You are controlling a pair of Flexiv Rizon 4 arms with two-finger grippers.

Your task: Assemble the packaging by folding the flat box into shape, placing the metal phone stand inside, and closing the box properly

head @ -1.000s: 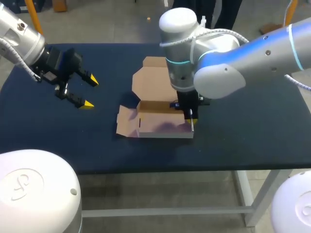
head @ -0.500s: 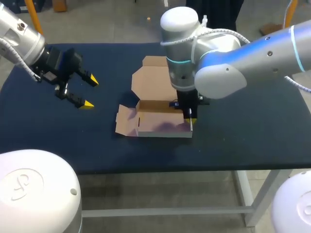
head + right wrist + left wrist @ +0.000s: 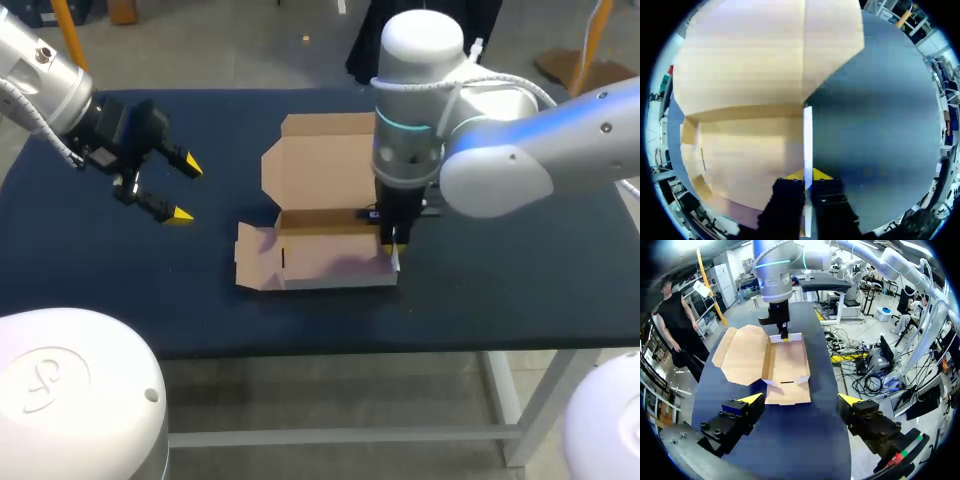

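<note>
Box (image 3: 325,255) mid-tabletop (image 3: 520,270): brown cardboard, tray walls up, lid open flat behind, left flap splayed. Right fingers (image 3: 390,246) pinch its right wall. Left fingers (image 3: 182,213) wide, well left of box.

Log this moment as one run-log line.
right jaws: shut on box side wall | left jaws: open, clear of box | lid: open | phone stand: unseen
</note>
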